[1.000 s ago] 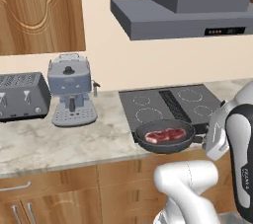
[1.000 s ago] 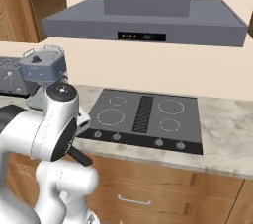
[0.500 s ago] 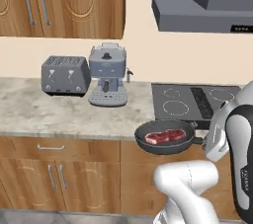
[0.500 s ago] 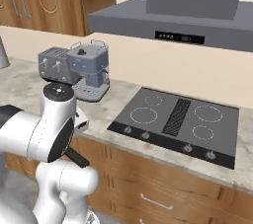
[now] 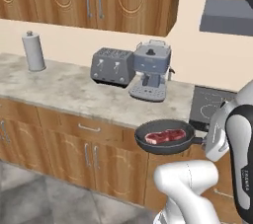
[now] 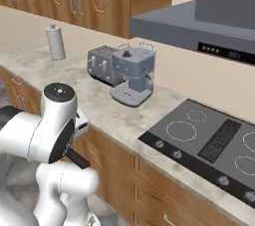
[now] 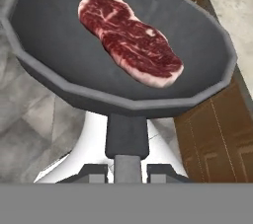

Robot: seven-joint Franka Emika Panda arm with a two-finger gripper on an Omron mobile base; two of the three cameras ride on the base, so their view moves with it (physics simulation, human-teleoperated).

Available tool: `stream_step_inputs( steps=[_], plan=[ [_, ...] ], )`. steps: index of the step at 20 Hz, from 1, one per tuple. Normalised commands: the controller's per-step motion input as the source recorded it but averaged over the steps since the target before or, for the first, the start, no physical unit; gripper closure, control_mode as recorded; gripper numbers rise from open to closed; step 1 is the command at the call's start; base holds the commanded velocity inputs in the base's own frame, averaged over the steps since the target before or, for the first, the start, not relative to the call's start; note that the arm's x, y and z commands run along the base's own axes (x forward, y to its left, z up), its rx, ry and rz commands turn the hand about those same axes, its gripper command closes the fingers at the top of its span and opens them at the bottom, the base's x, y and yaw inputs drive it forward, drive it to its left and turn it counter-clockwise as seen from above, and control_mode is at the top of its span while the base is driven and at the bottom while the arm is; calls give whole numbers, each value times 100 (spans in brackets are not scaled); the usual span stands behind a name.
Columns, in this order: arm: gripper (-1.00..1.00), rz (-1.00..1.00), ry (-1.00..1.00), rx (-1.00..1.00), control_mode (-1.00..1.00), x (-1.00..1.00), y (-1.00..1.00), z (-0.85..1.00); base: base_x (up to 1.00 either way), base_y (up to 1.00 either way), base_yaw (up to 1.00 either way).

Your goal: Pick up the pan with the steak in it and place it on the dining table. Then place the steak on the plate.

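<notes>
Pincer: where the two dark tips rise at the bottom of the hand view, the pincer (image 7: pixel 127 171) is clamped narrow on the handle of the pan (image 7: pixel 64 25).
Pan: held level in the air in front of the wooden cabinet fronts, off the tabletop (image 5: pixel 69 90), its handle pointing back toward the arm; seen also in the left base view (image 5: pixel 148 145).
Steak: the steak (image 7: pixel 129 39) lies flat inside the pan, roughly across its middle, its pale fat edge toward the handle side; also visible from the left base (image 5: pixel 165 136).
Tabletop: carries a toaster (image 5: pixel 112 66), a coffee machine (image 5: pixel 150 70) just beside it, and a paper towel roll (image 5: pixel 33 51) well apart.
Cooktop: the hob (image 6: pixel 214 140) is set into the tabletop under the hood (image 6: pixel 199 26).
</notes>
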Motion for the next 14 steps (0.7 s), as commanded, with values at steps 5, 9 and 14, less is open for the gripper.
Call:
stream_step_inputs(
  steps=[5, 9, 14],
  plan=[
    [100, 0, 0, 0, 100, 0, 0, 0, -3, 0, 50],
    [100, 0, 0, 0, 100, 0, 0, 0, -3, 0, 50],
    [100, 0, 0, 0, 100, 0, 0, 0, -3, 0, 50]
  ],
)
